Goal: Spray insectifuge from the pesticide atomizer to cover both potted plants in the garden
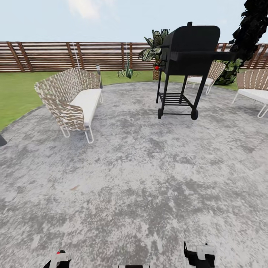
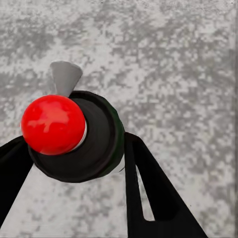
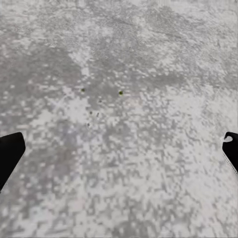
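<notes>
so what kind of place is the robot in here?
Looks like a fenced back garden patio: grey mottled paving edged by lawn, a brown slat fence behind, a black wheeled grill and woven outdoor seats.

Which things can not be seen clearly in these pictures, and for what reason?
- Pesticide atomizer, left wrist view: seen from above; red top hides its body and label.
- Left hand, head view: cut by the bottom edge.
- Right hand, right wrist view: fingers cut by the side edges.
- Plant by the fence, head view: too small to identify.
</notes>
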Available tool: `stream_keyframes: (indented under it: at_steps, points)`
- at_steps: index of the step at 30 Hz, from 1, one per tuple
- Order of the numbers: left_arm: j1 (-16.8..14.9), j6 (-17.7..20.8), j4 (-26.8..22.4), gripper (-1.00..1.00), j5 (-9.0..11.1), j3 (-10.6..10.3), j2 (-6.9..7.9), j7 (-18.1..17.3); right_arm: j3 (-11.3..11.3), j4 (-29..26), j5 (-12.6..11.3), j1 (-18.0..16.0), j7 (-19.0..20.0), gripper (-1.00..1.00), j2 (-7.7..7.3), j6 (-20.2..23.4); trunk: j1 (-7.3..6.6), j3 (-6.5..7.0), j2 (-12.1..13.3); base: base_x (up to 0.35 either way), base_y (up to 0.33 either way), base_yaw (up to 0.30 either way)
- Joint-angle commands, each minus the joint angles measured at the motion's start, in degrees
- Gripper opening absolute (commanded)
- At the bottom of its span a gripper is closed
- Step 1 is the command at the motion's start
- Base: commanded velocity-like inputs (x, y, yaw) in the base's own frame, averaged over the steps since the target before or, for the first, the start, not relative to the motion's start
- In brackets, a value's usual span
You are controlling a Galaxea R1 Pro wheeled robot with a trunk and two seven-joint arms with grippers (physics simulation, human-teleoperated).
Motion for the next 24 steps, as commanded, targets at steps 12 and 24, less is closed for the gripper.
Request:
stream_keyframes:
  at_steps: [12, 24]
  points:
    - [0.0, -0.2, 0.0, -1.0, -0.3, 0.5, 0.01, -0.3, -0.3, 0.8, 0.6, 0.0, -0.3, 1.0, 0.03, -0.1, 0.02, -0.01, 0.0, 0.337, -0.075, 0.006]
    - [0.0, -0.2, 0.0, -1.0, -0.3, 0.5, 0.01, -0.2, -0.3, 0.8, 0.6, 0.0, -0.2, 1.0, 0.09, -0.1, 0.02, 0.74, 0.0, 0.336, -0.075, 0.157]
